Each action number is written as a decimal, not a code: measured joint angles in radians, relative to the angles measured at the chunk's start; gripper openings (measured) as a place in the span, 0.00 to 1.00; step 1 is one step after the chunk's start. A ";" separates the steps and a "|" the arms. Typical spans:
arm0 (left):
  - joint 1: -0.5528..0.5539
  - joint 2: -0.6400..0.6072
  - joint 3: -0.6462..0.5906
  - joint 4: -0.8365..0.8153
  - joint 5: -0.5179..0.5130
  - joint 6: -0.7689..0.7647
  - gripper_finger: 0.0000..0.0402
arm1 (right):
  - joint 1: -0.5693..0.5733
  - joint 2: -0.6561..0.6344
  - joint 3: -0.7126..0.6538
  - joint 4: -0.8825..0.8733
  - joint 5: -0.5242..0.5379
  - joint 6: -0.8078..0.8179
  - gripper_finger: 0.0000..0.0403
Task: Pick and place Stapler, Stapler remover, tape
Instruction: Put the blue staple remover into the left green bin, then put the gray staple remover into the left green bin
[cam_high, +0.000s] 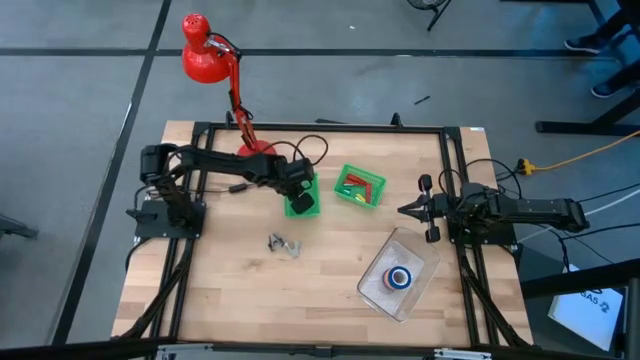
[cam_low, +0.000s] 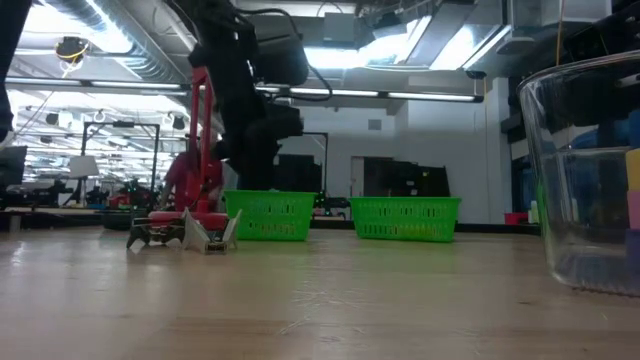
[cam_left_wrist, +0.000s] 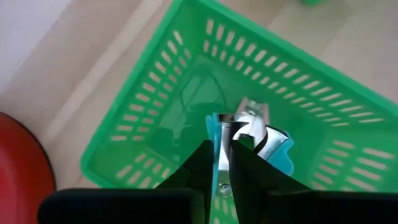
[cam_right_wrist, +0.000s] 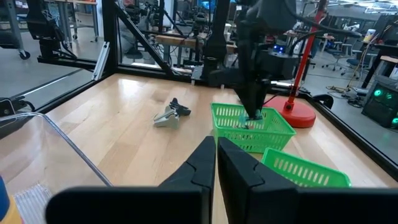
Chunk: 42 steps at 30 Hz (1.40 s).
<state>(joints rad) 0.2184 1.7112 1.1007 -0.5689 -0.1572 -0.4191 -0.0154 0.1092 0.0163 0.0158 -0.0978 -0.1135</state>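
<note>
Left pincer (cam_left_wrist: 222, 163) sits low inside the near green slotted plastic basket (cam_high: 301, 203), fingers narrow around a small blue-handled, silver-jawed staple remover (cam_left_wrist: 252, 134). Grip is still closed on it. Call this item nearly delivered.

Second green slotted plastic basket (cam_high: 360, 187) beside it already holds something red; can't make out what, maybe the stapler.

Tape: a stack of coloured tape rolls (cam_high: 399, 277), blue on top with white showing in the centre, lies in the clear plastic rectangular tub (cam_high: 420, 262) on the right-front of the wooden bench (cam_high: 230, 290). That part looks done, count unclear.

Left over: two small pieces, one dark and one grey, lying loose on the bench in front of the baskets, untouched. Probably more removers, so likely the next picks.

Right pincer (cam_right_wrist: 216, 151) is parked at the right edge of the bench, fingers pressed together, holding nothing.

Judgement: most of the job done, two loose items left.
</note>
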 joint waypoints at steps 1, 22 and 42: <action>0.003 0.002 0.000 -0.001 -0.002 0.004 0.09 | 0.000 0.000 0.000 0.000 0.000 0.000 0.05; -0.030 -0.063 0.001 -0.243 -0.222 -0.281 0.36 | 0.000 0.000 0.000 0.000 0.000 0.000 0.05; -0.219 -0.340 0.002 -0.304 -0.466 -0.492 0.29 | 0.000 0.000 0.000 0.000 0.000 0.000 0.05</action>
<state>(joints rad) -0.0007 1.3711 1.1023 -0.8724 -0.6231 -0.9113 -0.0155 0.1089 0.0166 0.0162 -0.0975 -0.1135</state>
